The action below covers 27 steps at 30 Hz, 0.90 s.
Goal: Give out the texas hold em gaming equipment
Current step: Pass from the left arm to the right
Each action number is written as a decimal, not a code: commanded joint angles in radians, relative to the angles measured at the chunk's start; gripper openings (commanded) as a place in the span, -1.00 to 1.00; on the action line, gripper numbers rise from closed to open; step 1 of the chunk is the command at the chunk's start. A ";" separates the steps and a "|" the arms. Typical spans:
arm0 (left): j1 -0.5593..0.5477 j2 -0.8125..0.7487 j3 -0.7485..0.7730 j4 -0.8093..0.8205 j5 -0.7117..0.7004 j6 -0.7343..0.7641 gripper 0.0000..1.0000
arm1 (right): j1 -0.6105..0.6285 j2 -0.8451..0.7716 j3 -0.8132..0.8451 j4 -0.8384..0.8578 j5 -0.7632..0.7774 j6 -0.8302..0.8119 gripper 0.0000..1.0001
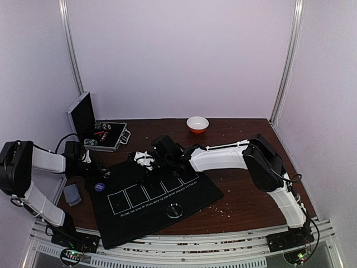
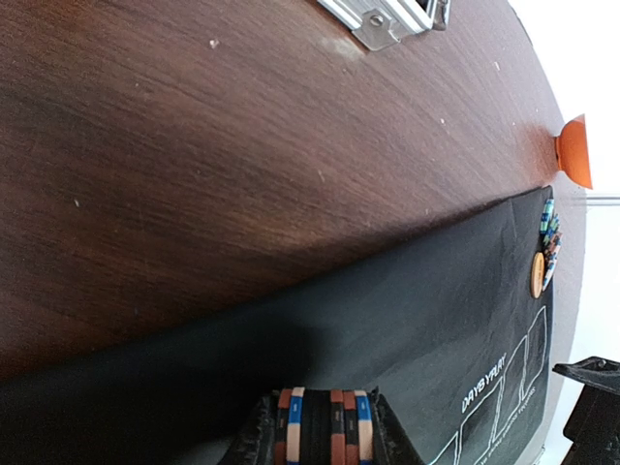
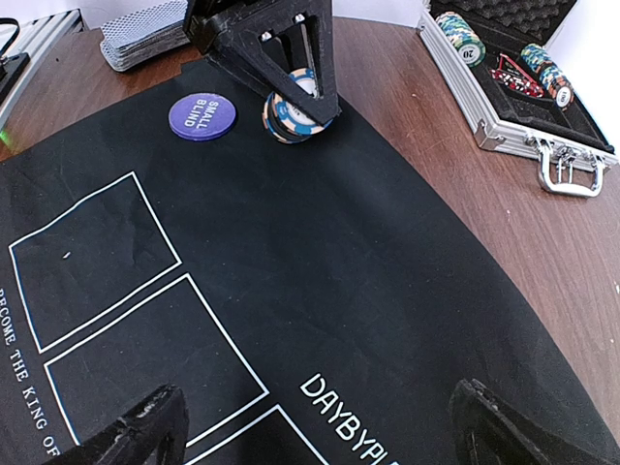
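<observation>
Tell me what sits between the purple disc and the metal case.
The left tool, gripping a stack of chips, then bare mat and table; the right wrist view shows it.

1. The table (image 2: 194,145) is dark wood, smooth and a little glossy.
2. The mat (image 3: 320,291) looks like black matt cloth.
3. The stack of chips (image 3: 295,114) seems to be smooth plastic.
4. The case (image 3: 481,124), far left, is ribbed shiny metal.
5. My right gripper (image 3: 315,417) is black matt plastic.
</observation>
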 commanded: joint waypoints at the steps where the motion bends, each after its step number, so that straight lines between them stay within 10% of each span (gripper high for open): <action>1: 0.009 0.029 -0.002 -0.077 -0.154 0.029 -0.69 | 0.006 -0.068 -0.020 -0.013 -0.015 -0.012 0.93; 20: -0.006 -0.029 -0.076 0.339 0.216 -0.060 -0.89 | 0.008 -0.057 0.002 0.004 -0.043 -0.013 0.94; 27: -0.009 0.102 -0.128 0.443 0.231 -0.145 -0.94 | 0.012 0.156 0.262 0.073 -0.143 0.154 0.87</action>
